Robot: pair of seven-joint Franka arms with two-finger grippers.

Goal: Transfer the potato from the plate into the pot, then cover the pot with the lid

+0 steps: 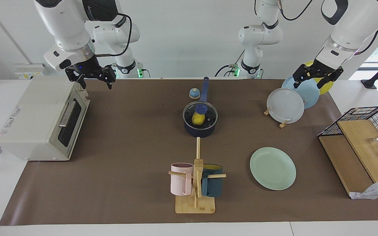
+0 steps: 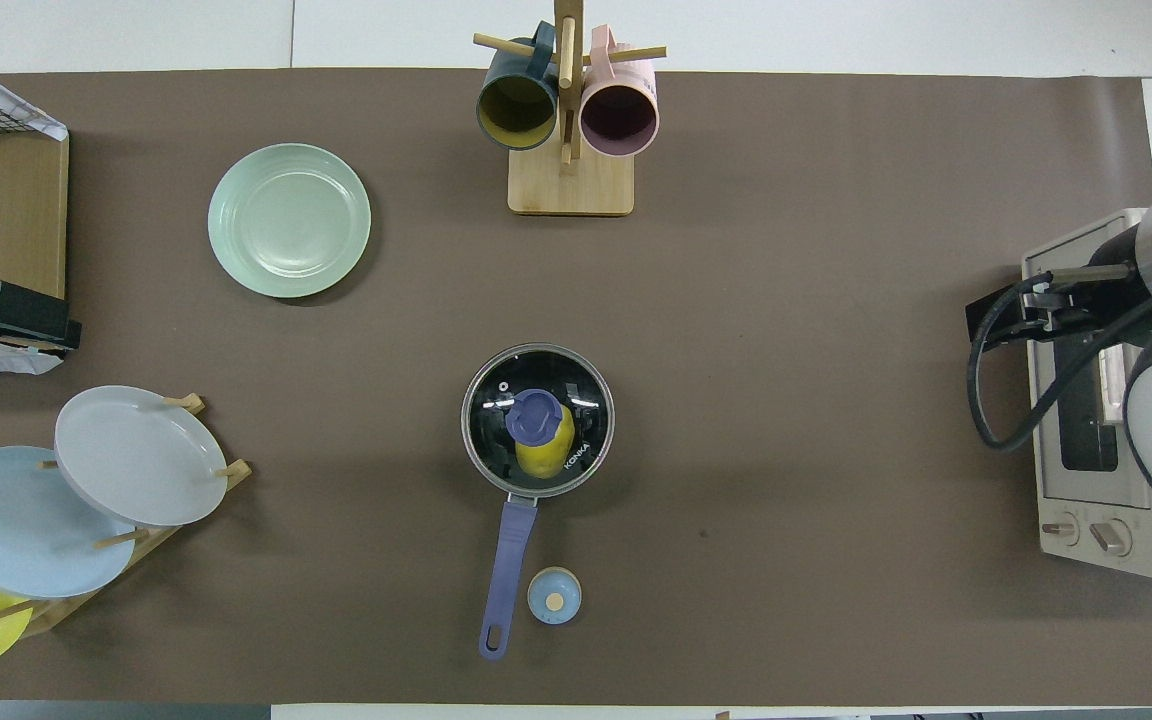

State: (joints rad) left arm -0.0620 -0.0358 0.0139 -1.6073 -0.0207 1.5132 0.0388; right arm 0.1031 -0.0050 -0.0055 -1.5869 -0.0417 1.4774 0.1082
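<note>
Plate [image 1: 272, 168] bare, farther from the robots than the pot [image 1: 200, 126]. Potato [image 1: 198, 118] in pot, lid [image 1: 200, 113] on. Task looks finished. Left hand [image 1: 317, 77] over plate rack, right hand [image 1: 92, 77] over oven: both spread, grasping nothing.

I'm looking at two glossy white arms with rounded shells and dark grey bands at the joints. Black cables are looping off both. The right gripper [image 1: 95, 79] and left gripper [image 1: 317, 78] are black and angular; a small blue light is glowing at the right wrist. Green lights are shining at both bases, around twelve o'clock in the facing view.
</note>
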